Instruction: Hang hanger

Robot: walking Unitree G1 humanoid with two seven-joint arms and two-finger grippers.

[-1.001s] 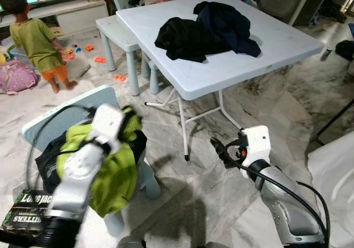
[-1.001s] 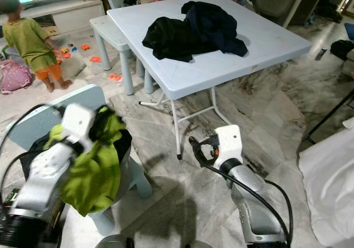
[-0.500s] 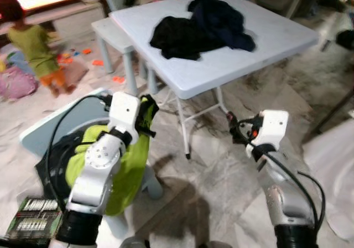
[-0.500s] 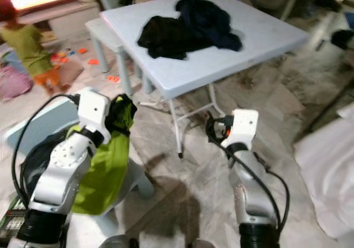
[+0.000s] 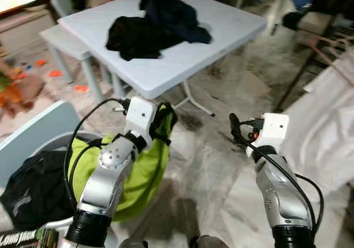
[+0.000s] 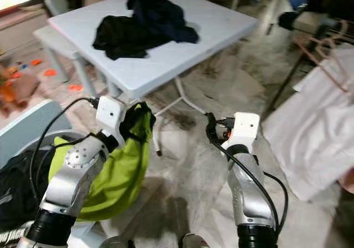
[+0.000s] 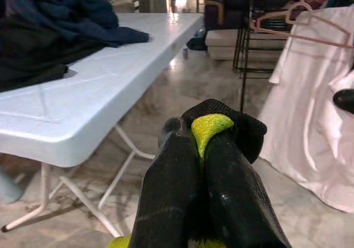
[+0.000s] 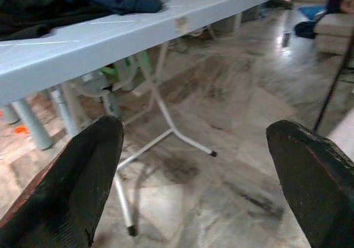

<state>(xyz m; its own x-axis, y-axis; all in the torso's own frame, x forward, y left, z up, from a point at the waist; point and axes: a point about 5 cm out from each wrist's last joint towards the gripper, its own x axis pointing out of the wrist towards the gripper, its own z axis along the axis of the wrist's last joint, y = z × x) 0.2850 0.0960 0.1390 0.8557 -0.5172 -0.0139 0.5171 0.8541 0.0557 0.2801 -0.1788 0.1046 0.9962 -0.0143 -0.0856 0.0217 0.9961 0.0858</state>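
My left gripper [image 5: 165, 118] is shut on a lime-green garment [image 5: 138, 170] and holds it up in front of me; in the left wrist view a green fold [image 7: 207, 127] is pinched between the black fingers. The cloth hangs down over a pale blue chair [image 5: 33, 137]. My right gripper [image 5: 235, 127] is raised at about the same height, open and holding nothing, with its fingers [image 8: 83, 176] wide apart. A pink hanger [image 6: 323, 48] in front of a white cloth [image 6: 315, 120] hangs at the far right.
A white folding table [image 5: 221, 32] with dark clothes [image 5: 149, 26] heaped on it stands ahead. A black rack pole [image 5: 293, 76] rises at the right. Black clothing [image 5: 27, 184] lies at my lower left. Marble floor [image 5: 210, 159] lies open between the table and the rack.
The camera has swung to the right, so the hanger came into sight. My left gripper has carried the green garment along. The right gripper rose slightly.
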